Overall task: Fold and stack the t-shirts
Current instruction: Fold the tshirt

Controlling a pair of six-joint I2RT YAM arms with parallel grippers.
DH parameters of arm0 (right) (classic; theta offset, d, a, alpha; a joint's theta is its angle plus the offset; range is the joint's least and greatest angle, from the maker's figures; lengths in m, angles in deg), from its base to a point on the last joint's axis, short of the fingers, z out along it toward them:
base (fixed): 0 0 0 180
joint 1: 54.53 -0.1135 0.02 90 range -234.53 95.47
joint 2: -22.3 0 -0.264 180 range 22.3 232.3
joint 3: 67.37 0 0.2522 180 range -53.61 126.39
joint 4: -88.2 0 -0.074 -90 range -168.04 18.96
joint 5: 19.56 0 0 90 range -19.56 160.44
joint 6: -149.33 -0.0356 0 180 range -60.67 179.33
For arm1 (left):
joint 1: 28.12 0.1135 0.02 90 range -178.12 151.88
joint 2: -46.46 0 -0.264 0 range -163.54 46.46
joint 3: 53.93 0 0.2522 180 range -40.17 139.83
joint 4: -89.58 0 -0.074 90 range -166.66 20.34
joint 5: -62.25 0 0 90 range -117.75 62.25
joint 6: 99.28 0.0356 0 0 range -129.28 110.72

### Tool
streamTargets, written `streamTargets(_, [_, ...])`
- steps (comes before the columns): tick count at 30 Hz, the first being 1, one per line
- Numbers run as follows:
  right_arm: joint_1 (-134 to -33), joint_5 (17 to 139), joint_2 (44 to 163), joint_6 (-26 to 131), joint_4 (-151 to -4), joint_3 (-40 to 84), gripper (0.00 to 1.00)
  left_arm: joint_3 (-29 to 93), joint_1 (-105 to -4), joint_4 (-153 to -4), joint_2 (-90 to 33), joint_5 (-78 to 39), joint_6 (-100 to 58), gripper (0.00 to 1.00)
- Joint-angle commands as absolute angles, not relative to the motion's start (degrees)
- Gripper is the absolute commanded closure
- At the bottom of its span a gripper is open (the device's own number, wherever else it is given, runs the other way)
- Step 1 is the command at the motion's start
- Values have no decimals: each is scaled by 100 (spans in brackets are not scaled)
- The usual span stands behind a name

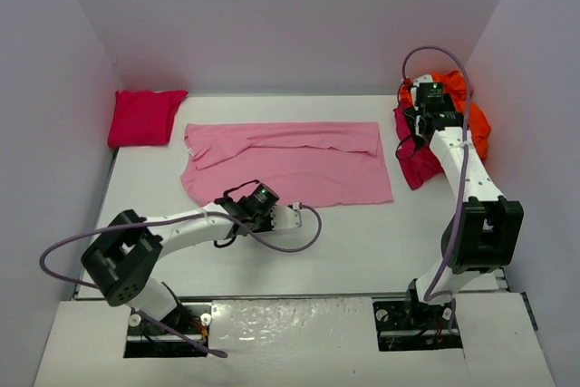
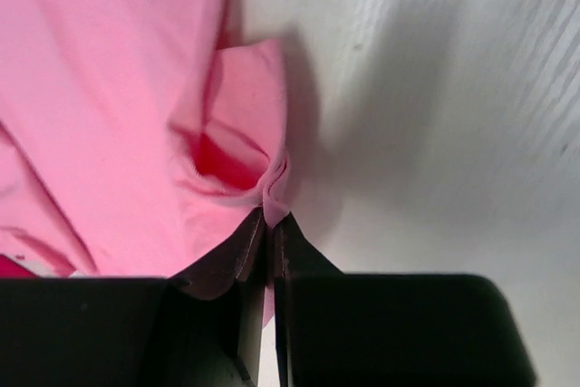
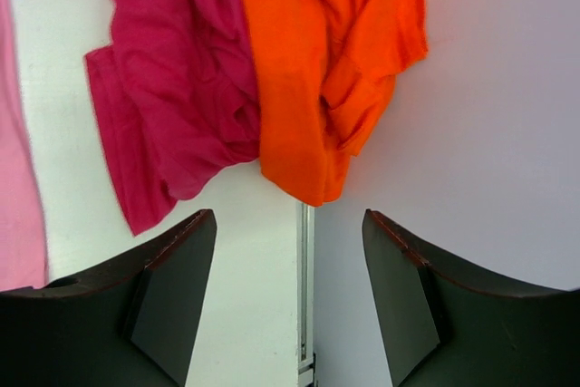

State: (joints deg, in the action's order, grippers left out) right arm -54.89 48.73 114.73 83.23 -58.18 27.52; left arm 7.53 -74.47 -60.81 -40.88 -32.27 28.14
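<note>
One of the four shirts looked finished: the red shirt (image 1: 140, 118) lay folded into a compact square at the far left corner. The pink shirt (image 1: 290, 165) was the one in hand. It lay spread flat across the middle, with a band along its far edge apparently turned over. The left gripper (image 2: 270, 224) was at its near hem, left of centre, with its jaws together and clamped on a small raised pinch of pink cloth, right where the fabric met bare tabletop. By my reading, that fold was only beginning.

The orange shirt (image 3: 317, 61) and the crimson shirt (image 3: 181, 88) were crumpled together in a heap at the far right, the orange one nearer the wall. The right gripper (image 3: 290, 224) hung over them with its jaws well apart, holding nothing. So roughly a quarter of the work seemed done. Two shirts had not been touched, and no stack existed yet (the red square sat alone).

The table (image 1: 362, 242) was plain matte white, smooth enough in the left wrist view to show faint streaks of grain. Pale walls (image 1: 290, 15) closed it in on the left, the far side and the right, and they picked up a faint reddish tint beside the red shirt. A lilac cable (image 1: 299, 240) looped from the left arm across the near part of the surface.
</note>
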Motion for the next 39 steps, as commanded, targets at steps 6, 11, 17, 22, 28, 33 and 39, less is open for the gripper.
streamTargets(6, [-5517, 6529, 10923, 9531, -4599, 2512, 38, 2162, -6653, -4994, -2974, -3038, 2841, 100])
streamTargets(11, [-5794, 6873, 10910, 10024, -3904, 2129, 40, 2368, -6521, -4949, -3029, -3038, 2789, 100])
streamTargets(17, [-6224, 6834, 11274, 10125, -3752, 1624, 43, 2416, -6388, -5015, -3206, -3097, 2837, 100])
streamTargets(22, [-6694, 6819, 11486, 10116, -3736, 1368, 45, 2453, -6149, -5018, -3257, -3097, 2877, 100])
streamTargets(28, [-6930, 6671, 11705, 10150, -3760, 1271, 44, 2487, -6006, -5064, -3300, -3053, 2844, 100])
streamTargets(33, [-6939, 6484, 12009, 10127, -3879, 1275, 45, 2455, -5918, -5068, -3281, -3034, 2825, 100])
streamTargets(39, [-6944, 6110, 12462, 9984, -4025, 1377, 46, 2408, -5853, -5078, -3256, -3007, 2828, 100])
